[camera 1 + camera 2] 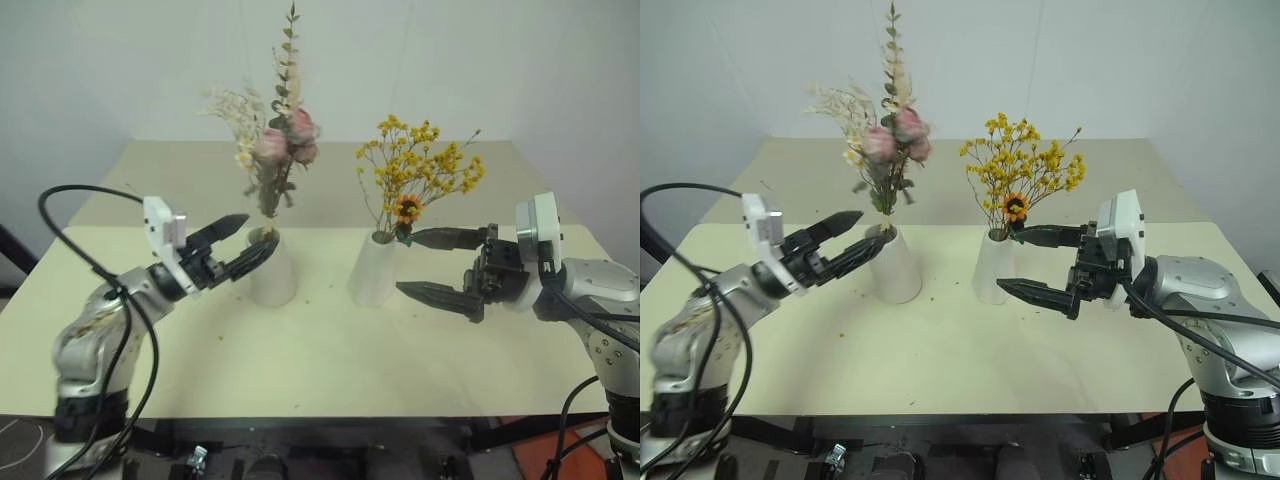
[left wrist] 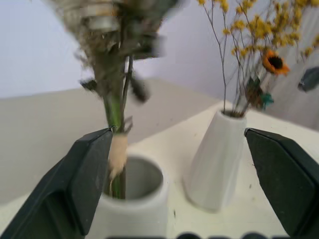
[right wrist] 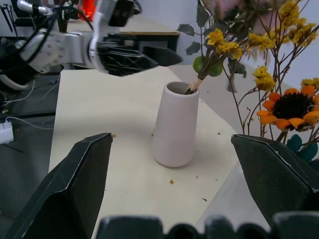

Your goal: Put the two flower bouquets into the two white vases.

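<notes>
Left claw (image 1: 243, 245) is hovering with its two black fingers spread apart, released, gripping nothing. Its tips are sitting just beside the mouth of the wider white vase (image 1: 272, 268), which is standing upright on the pale surface (image 1: 320, 350) directly ahead of the claw. The pink rose bouquet (image 1: 278, 140) is standing in this vase, stems leaning against the rim; in the left wrist view the stems are passing close by one finger (image 2: 75, 184), but contact cannot be confirmed.

Just beyond the wider vase, between the two claws, the slimmer white vase (image 1: 373, 270) is standing upright, apart from its neighbour. The yellow bouquet (image 1: 420, 165) with its orange flower (image 1: 407, 209) is sitting in it, sprays fanning upward.

Right claw (image 1: 425, 265) is pointing in toward the slimmer vase, fingers held wide, released and empty. Its upper finger is ending just beside the orange flower; its lower finger is hanging near the vase's side, above the surface. Small crumbs are lying on the surface around both vases.
</notes>
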### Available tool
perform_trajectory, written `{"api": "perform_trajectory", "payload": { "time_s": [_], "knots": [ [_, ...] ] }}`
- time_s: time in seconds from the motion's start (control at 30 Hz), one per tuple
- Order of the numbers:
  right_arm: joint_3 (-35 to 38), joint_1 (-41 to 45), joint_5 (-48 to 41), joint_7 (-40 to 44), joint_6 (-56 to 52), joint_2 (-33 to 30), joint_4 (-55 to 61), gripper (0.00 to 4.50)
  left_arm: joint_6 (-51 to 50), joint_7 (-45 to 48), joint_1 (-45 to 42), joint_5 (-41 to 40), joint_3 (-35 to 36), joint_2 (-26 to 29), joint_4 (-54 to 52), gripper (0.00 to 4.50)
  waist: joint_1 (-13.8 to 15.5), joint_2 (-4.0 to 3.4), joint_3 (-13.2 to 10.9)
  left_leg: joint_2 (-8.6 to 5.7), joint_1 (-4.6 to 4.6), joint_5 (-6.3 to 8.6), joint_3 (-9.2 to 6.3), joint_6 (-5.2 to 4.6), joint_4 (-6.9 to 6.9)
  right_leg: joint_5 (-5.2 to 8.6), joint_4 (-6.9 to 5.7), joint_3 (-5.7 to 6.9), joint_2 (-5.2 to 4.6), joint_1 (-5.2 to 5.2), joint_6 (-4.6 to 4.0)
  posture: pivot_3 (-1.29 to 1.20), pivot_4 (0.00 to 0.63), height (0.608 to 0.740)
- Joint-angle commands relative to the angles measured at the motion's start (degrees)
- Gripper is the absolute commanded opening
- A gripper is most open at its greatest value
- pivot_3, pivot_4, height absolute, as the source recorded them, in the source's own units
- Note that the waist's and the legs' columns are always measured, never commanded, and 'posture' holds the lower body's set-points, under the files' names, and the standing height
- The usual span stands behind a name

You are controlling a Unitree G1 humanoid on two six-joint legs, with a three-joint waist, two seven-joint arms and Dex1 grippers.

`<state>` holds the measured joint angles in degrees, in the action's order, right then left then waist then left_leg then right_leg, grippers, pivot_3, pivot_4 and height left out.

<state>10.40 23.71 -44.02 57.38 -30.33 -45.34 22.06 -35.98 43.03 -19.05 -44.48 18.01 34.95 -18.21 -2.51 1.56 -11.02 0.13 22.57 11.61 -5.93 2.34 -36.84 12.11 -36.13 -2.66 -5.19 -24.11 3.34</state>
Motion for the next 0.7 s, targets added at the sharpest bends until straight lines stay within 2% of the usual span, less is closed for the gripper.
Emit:
{"api": "perform_trajectory", "payload": {
  "time_s": [0.03, 0.33, 0.57, 0.7],
  "knots": [
    [1.7, 0.3, -0.7, -0.1, 0.4, -0.4, 1.5, 4.5, -3.6, -1.1, 3.8, -4.1, 5.2, 3.8, -5.5, 4.45, 0.0, 0.0, 0.0, 0.0, -0.01, 0.0, 0.0, 0.0, 0.0, 0.0, 0.0, 0.0, 0.0, 0.02, 0.0, 0.0, 0.15, 0.74],
    [0.9, 1.3, -0.3, 0.8, 0.3, -0.8, 0.1, 4.5, -4.6, 1.9, 9.7, -7.6, 11.2, 9.7, -5.9, 4.45, 0.3, 0.0, 0.0, 0.01, -0.02, 0.0, 0.01, 0.0, 0.0, 0.02, 0.04, 0.01, 0.01, 0.02, -0.03, 0.0, 0.15, 0.74],
    [1.7, 1.2, 0.3, 1.6, 0.1, -2.6, -1.3, 4.5, -2.3, 16.7, 12.9, -8.6, 16.3, 17.7, -0.8, 4.45, 0.1, -0.01, 0.0, 0.03, -0.04, 0.01, 0.05, 0.0, 0.04, 0.06, 0.03, 0.01, 0.01, 0.0, -0.09, 0.0, 0.15, 0.74],
    [2.4, 0.4, 0.1, 1.7, 0.1, -3.7, -1.6, 4.5, -2.6, 22.2, 13.0, -9.0, 17.7, 21.2, 1.2, 4.45, 0.1, -0.01, 0.0, 0.05, -0.02, 0.01, 0.06, 0.0, 0.04, 0.11, 0.04, 0.02, 0.01, -0.02, -0.17, 0.0, 0.15, 0.74]
  ]
}}
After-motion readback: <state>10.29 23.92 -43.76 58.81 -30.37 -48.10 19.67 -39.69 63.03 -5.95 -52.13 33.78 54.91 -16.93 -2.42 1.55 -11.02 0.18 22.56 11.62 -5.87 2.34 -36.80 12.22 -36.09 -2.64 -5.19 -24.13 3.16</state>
